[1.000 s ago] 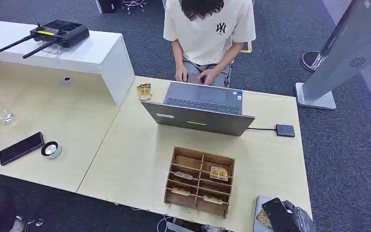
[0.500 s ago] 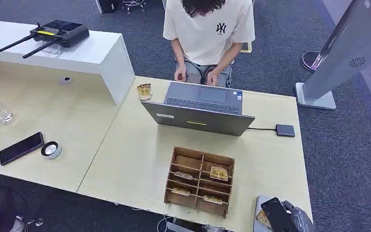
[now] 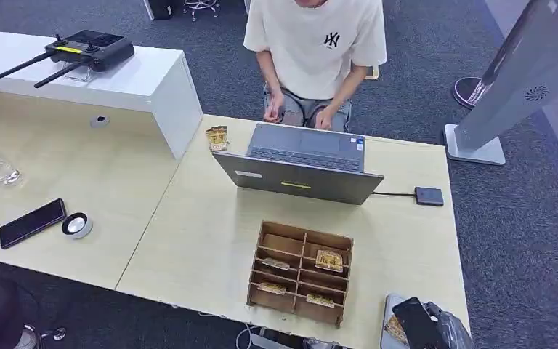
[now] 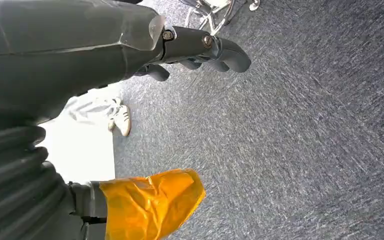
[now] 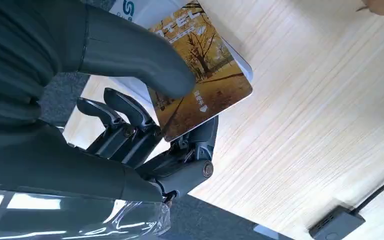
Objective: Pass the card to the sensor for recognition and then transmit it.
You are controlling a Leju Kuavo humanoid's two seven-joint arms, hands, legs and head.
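One laptop [image 3: 301, 163], one wooden organizer [image 3: 300, 273], one phone [image 3: 32, 222], one person [image 3: 312, 51].

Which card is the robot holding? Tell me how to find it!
Start at the big wooden table and go to its near right corner, past the wooden box with little compartments. There the right robot hand pinches a card under its thumb. Unlike the cards lying in the box, this one is in the robot hand, and it shows golden autumn trees.

Autumn-tree card [image 5: 200, 85] pinched in right hand [image 5: 145, 115], flat above grey sensor [image 3: 392, 320].
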